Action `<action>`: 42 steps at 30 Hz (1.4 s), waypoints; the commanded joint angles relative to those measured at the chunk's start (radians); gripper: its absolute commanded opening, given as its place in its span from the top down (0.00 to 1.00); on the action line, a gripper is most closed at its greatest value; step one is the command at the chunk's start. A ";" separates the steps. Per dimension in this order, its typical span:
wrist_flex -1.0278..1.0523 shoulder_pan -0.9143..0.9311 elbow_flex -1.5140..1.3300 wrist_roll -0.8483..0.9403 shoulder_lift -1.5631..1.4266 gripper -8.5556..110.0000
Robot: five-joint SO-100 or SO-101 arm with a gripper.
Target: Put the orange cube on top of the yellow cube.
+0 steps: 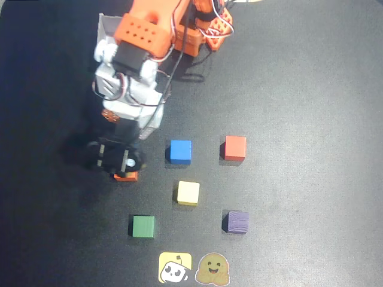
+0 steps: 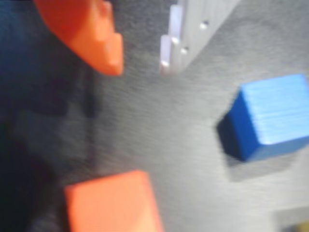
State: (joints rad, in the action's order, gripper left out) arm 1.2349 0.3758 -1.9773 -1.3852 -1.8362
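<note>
in the overhead view the end effector [image 1: 124, 170] hangs low over the dark table [image 1: 311, 89], left of the blue cube [image 1: 180, 151], with the orange cube [image 1: 126, 176] peeking out just under its tip. in the wrist view its orange finger [image 2: 91, 34] and white finger [image 2: 181, 41] stand apart with bare table between them, holding nothing, and the orange cube [image 2: 113, 203] lies free at the bottom edge, the blue cube [image 2: 270, 118] off to the right. the yellow cube [image 1: 188, 193] sits apart from it, below the blue cube and above the yellow sticker [image 1: 175, 268], with the red-orange cube [image 1: 234, 147], green cube [image 1: 143, 226] and purple cube [image 1: 236, 222] spread around.
</note>
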 commanded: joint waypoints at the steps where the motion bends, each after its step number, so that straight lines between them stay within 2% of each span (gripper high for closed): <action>1: -0.015 0.026 0.094 0.018 0.014 0.88; 12: -0.048 0.055 0.149 0.017 0.130 0.88; 34: -0.043 -0.017 0.302 0.034 0.285 0.88; 42: -0.040 -0.028 0.333 0.115 0.314 0.88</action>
State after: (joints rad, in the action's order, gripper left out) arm 1.1934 0.3497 -1.6997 -1.2993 -1.5171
